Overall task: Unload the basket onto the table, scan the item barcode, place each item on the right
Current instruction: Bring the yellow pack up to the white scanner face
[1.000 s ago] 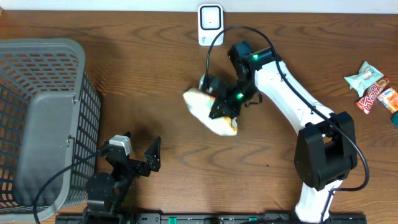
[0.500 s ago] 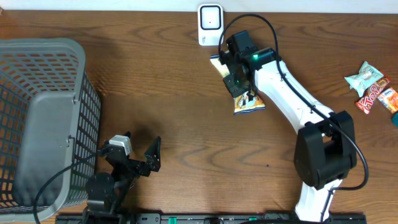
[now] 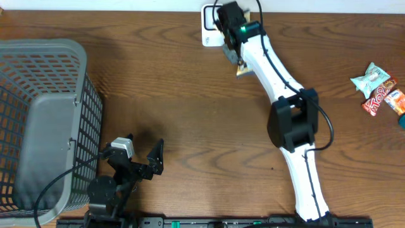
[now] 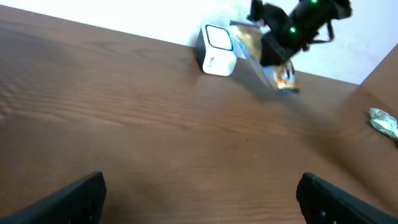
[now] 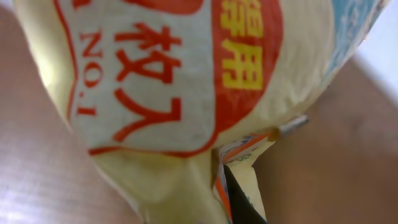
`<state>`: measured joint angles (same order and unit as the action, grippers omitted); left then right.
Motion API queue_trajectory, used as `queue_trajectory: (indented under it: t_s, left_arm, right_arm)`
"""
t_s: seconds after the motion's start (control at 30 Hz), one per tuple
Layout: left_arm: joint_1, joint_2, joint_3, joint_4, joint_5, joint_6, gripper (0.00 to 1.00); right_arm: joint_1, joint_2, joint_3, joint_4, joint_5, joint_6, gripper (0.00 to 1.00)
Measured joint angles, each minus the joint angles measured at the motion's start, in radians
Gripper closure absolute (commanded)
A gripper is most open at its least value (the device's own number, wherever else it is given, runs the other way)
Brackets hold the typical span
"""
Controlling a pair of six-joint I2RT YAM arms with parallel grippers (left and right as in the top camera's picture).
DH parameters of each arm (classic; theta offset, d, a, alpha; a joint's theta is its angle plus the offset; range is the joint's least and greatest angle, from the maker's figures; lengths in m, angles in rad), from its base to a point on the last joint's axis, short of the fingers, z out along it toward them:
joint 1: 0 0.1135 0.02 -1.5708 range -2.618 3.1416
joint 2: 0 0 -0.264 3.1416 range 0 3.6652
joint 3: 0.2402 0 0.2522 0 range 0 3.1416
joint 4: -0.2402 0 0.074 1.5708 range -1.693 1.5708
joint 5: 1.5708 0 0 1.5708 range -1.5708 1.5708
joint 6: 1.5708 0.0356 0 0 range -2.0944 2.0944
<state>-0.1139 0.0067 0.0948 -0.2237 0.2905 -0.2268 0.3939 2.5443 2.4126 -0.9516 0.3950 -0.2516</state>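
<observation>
Overhead, right arm [image 3: 272, 69] stretched to the far edge over the scanner [image 3: 209, 35], corner of the bag [image 3: 242, 68] showing beside it, left gripper [image 3: 142, 147] spread wide near the basket [image 3: 38, 76], left wrist, right gripper [image 4: 272, 46] clenched on the bag just right of the scanner, right wrist, bag's red print fills view
</observation>
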Motion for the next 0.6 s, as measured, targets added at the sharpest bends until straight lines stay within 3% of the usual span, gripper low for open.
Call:
queue_trajectory:
  t_s: [0.1, 0.4, 0.6]
  left_arm:
    - [0.000, 0.000, 0.000, 0.000, 0.000, 0.000, 0.02]
    - [0.000, 0.000, 0.000, 0.000, 0.000, 0.000, 0.02]
    - [0.000, 0.000, 0.000, 0.000, 0.000, 0.000, 0.02]
  right_arm:
    - [0.000, 0.061, 0.086, 0.060, 0.028, -0.058, 0.99]
    - [0.016, 0.108, 0.091, 0.159, 0.093, -0.150, 0.99]
    - [0.016, 0.089, 0.101, -0.122, 0.101, -0.026, 0.99]
